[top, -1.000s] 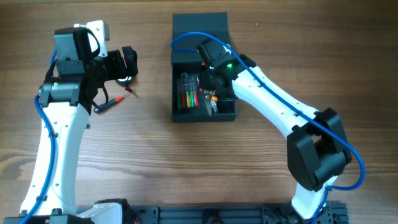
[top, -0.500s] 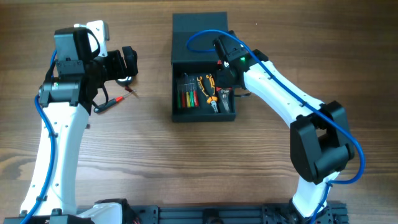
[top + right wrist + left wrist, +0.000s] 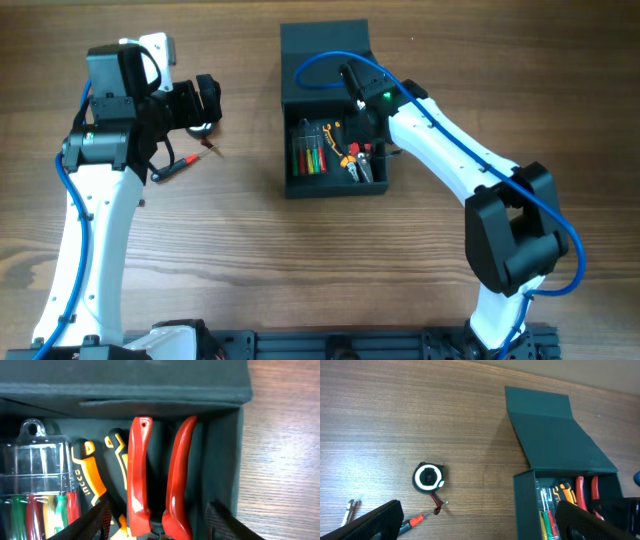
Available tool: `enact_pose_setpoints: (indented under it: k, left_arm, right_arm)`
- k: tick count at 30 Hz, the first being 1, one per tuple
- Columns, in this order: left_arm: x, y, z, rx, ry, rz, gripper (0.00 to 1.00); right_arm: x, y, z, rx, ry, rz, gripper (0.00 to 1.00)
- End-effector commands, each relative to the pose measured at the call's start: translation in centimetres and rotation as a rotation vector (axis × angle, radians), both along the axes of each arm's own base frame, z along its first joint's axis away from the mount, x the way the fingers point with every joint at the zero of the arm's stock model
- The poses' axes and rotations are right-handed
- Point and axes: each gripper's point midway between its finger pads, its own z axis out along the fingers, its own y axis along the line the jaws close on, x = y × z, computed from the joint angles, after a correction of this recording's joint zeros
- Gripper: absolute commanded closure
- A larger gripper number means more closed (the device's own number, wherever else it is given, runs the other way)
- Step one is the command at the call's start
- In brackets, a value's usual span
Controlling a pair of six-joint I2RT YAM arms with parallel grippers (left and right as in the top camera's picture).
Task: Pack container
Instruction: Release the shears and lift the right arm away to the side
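**Right hand spread over the open container**

I see the container [image 3: 335, 188] at the far middle of the bench [image 3: 300, 260], with its flap lid lying open behind it. My right hand [image 3: 157, 510] hangs low over its right end. The fingers are spread wide and the red pliers [image 3: 137, 470] lie between them; I cannot tell if they touch the handles. Beside these lie orange-black pliers [image 3: 90, 480] and a clear case of screwdrivers [image 3: 35, 475]. My left hand [image 3: 479, 507] is also spread and holds nothing. It is above the bench to the left of the container, near a tape measure [image 3: 428, 477] and a red-handled screwdriver [image 3: 417, 520].
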Motion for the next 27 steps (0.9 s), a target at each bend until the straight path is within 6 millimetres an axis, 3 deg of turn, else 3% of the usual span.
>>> enact_pose_setpoints:
  k: [1, 3, 4, 6, 7, 9, 12, 17, 21, 23, 27]
  left_arm:
    - [0.1, 0.0, 1.1, 0.002, -0.03, -0.016, 0.0]
    - [0.1, 0.0, 1.1, 0.002, -0.03, -0.016, 0.0]
    - [0.1, 0.0, 1.1, 0.002, -0.03, -0.016, 0.0]
    - [0.1, 0.0, 1.1, 0.002, -0.03, -0.016, 0.0]
    - [0.1, 0.0, 1.1, 0.002, -0.03, -0.016, 0.0]
    - [0.1, 0.0, 1.1, 0.002, -0.03, -0.016, 0.0]
    - [0.1, 0.0, 1.1, 0.002, -0.03, -0.016, 0.0]
    - [1.1, -0.1, 2.1, -0.001, -0.089, -0.021, 0.0]
    - [1.3, -0.1, 2.5, -0.001, -0.106, -0.021, 0.0]
    - [1.4, 0.2, 1.7, -0.003, -0.079, -0.002, 0.0]
    - [2.2, 1.9, -3.0, -0.029, 0.061, 0.1, 0.0]
  right_arm:
    - [2.5, 0.0, 10.1, 0.049, -0.238, 0.029, 0.38]
    - [3.2, -1.7, 16.0, 0.044, -0.384, -0.026, 0.32]
    - [3.4, -2.8, 17.9, 0.035, -0.433, -0.057, 0.3]
    - [3.4, -5.6, 20.8, 0.015, -0.501, -0.126, 0.25]
    - [3.4, -7.9, 21.9, 0.006, -0.522, -0.176, 0.24]
    - [3.3, -11.9, 22.5, -0.013, -0.519, -0.257, 0.22]
    - [3.1, -18.5, 20.7, -0.028, -0.435, -0.385, 0.17]
    - [2.5, -24.5, 15.9, 0.069, -0.272, -0.494, 0.09]
    - [1.8, -26.4, 12.3, 0.131, -0.144, -0.54, 0.0]
    - [1.8, -26.8, 10.9, 0.126, -0.104, -0.552, 0.0]
    - [2.0, -26.8, 8.6, 0.12, -0.049, -0.553, 0.0]
